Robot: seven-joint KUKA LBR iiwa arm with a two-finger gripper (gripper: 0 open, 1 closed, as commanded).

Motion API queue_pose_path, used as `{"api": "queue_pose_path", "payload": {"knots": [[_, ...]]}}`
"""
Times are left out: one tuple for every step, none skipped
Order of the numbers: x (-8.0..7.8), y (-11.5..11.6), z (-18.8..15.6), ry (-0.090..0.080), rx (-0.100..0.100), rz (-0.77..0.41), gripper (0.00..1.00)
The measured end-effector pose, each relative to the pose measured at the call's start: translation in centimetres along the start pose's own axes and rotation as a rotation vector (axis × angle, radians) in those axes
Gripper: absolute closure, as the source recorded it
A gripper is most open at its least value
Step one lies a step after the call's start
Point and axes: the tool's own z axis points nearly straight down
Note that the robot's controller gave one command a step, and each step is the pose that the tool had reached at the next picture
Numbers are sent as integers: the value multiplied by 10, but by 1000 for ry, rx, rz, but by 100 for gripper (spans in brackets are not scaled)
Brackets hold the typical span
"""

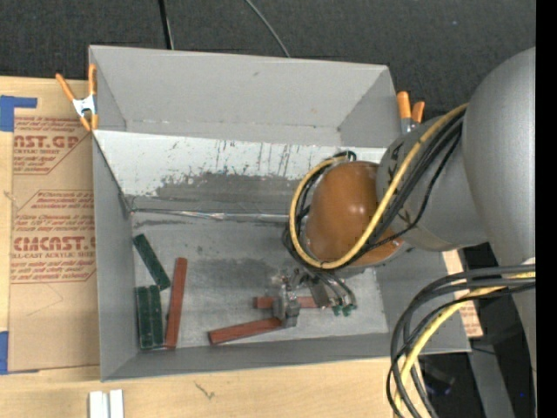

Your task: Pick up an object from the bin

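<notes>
In the camera view, the gripper [288, 307] sat low in the grey bin [235, 94], close to the near wall and right of the floor's middle, beneath the arm's orange cover [341, 212]. It stood where two red-brown pieces met. A red-brown piece ran behind or under it, showing on both sides, and a long red-brown bar [242, 331] lay slanted on the floor with its right end touching the gripper or just under it. Which of the two it was set on could not be made out, and whether the gripper was released or clenched could not be told either, since the wrist hid much of it. Well apart, by the left wall, lay a second red-brown bar [176, 303] and some dark green bars [149, 318]. The step in hand looked like the grasp itself, down at the floor, with nothing lifted clear. The next move would call for a firm closing on one piece only, square across its narrow width, then a straight rise. A bite catching both pieces, or only the long bar's tip, could let it swing or slip out
</notes>
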Motion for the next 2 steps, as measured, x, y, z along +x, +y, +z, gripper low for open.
{"api": "queue_pose_path", "payload": {"knots": [[0,0,0,0,0,0,100],[2,6,-152,-7,1,13,100]]}}
